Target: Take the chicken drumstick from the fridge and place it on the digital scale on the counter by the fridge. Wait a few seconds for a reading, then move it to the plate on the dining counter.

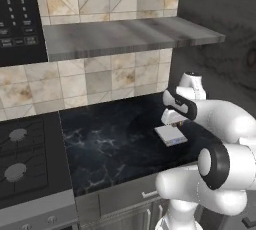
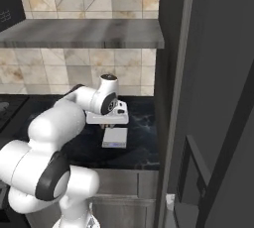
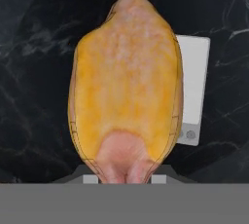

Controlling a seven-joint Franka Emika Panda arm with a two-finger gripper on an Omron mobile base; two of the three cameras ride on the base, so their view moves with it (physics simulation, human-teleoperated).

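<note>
- Drumstick right up against the hand camera, golden-orange with a pale pink end at the bottom, pinched between the two dark fingertips.
- Claw is clenched on the drumstick and carries it clear of the bench.
- Under the claw sits the scale, a pale slab lying flat; in the hand view it peeks out on the right of the meat, two small round buttons at its lower corner.
- From the left base view, the scale lies just below the hand, with a gap between them; the meat itself is hidden by the hand there.
- Right base view agrees: the scale lies flat, directly under the hand.
- Bench is black marble with white veins, bare around the scale.
- Beside the bench on the left, a stove with round burners.
- Behind it a tiled backsplash and a grey shelf above.
- Fridge stands tall and dark, just right of the bench.
</note>
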